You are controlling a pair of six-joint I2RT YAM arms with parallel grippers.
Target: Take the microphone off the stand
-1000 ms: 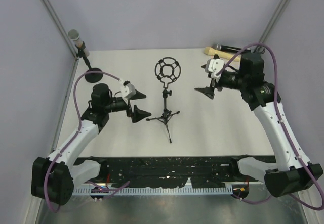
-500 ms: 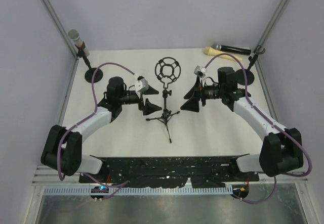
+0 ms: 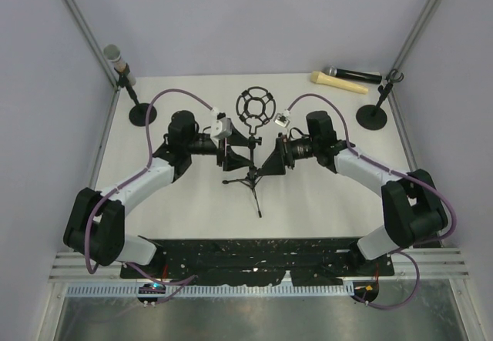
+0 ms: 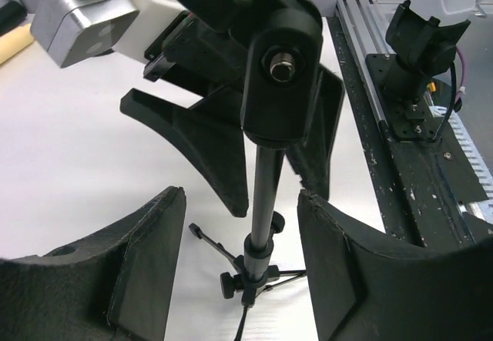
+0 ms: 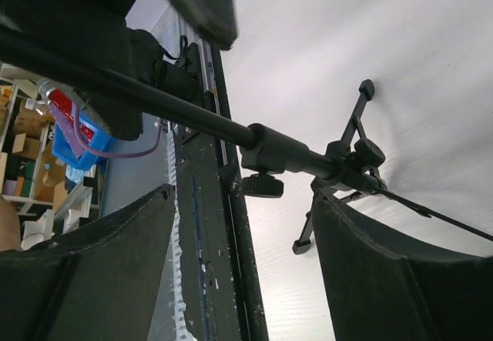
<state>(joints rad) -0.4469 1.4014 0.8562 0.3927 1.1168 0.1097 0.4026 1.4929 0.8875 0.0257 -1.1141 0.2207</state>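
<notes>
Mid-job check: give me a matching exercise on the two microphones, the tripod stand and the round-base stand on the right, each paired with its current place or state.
Things
1. grey-topped microphone
2. black microphone
3. tripod stand
4. right round-base stand

Places or states
a. holds no microphone
b. lying flat at the far right of the table
c. pole between the open fingers of the left gripper and the right gripper
d. upright in the left corner stand

Pairs: 1-d, 2-b, 3-c, 4-a
</notes>
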